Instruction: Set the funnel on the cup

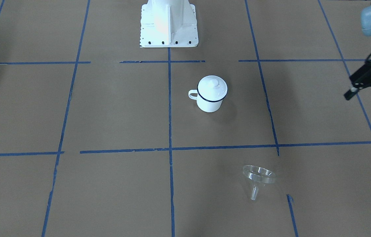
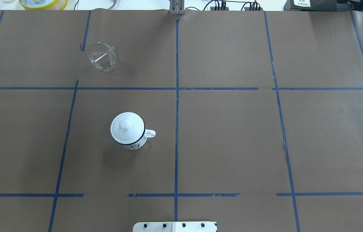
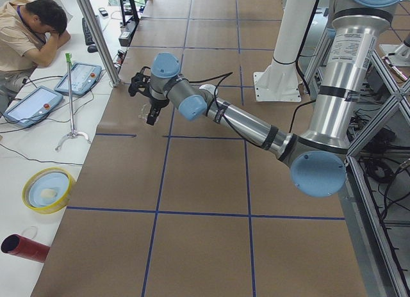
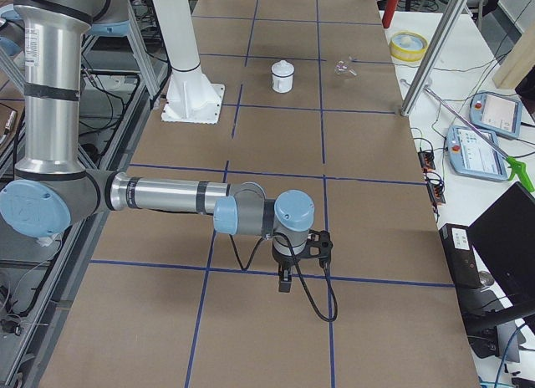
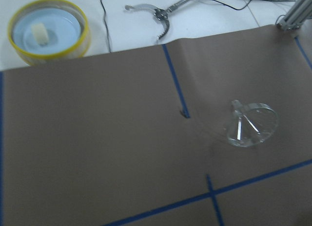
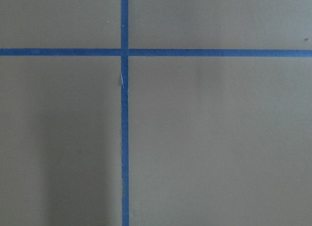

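I judge the clear funnel (image 2: 103, 56), at the enamel mug's (image 2: 129, 130) eleven o'clock, light, slick and brittle; I'd pinch its rim. The left gripper (image 1: 361, 102) has its jaws apart; so does the right gripper.

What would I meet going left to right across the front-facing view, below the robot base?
cup → funnel → left gripper, at the right edge. The lid sits on the cup, so it has no place of its own in the order.
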`<state>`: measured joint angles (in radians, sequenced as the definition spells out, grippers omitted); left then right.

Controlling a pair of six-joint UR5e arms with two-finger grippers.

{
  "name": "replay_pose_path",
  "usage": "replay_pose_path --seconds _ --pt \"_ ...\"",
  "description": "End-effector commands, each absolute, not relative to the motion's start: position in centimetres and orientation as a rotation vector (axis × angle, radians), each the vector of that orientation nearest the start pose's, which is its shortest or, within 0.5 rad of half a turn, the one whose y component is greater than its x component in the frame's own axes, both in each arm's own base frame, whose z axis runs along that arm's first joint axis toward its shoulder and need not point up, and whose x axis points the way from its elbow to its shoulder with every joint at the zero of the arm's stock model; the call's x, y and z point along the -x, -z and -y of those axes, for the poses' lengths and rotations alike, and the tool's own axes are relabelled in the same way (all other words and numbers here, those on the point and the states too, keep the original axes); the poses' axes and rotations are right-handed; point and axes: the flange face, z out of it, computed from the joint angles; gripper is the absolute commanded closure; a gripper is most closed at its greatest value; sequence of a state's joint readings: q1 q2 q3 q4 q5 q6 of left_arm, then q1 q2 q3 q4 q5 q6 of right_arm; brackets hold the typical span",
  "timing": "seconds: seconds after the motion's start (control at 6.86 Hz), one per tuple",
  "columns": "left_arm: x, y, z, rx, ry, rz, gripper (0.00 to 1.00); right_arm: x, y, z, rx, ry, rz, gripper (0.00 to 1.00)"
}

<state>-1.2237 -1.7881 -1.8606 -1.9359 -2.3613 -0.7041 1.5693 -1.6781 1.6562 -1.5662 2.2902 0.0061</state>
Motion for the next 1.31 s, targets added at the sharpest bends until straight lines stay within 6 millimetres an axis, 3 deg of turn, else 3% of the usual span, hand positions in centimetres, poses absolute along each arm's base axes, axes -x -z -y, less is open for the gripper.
replay_pose_path --seconds 0.0,0.29,0.44,0.58,0.87,1.17 --pt "-27.5 -27.6 50.8 -0.160 0.088 -1.083 0.00 -6.7 -67.0 44.5 0.019 -0.010 0.719 0.00" --pt "-39.4 -19.2 46.5 -0.036 0.164 -0.967 0.00 -6.7 -67.0 44.5 0.019 -0.010 0.719 0.00" --pt "-42.4 -17.5 44.5 -0.012 0.185 -0.928 0.00 -6.7 -67.0 44.5 0.019 -0.010 0.719 0.00" --pt "-44.5 -17.0 43.2 0.008 0.216 -0.893 0.00 -6.7 -67.0 44.5 0.019 -0.010 0.719 0.00" --pt "-46.4 -18.2 41.6 0.013 0.209 -0.849 0.00 -6.7 -67.0 44.5 0.019 -0.010 0.719 0.00" --pt "-46.4 -19.3 41.5 0.006 0.223 -0.826 0.00 -6.7 -67.0 44.5 0.019 -0.010 0.719 0.00"
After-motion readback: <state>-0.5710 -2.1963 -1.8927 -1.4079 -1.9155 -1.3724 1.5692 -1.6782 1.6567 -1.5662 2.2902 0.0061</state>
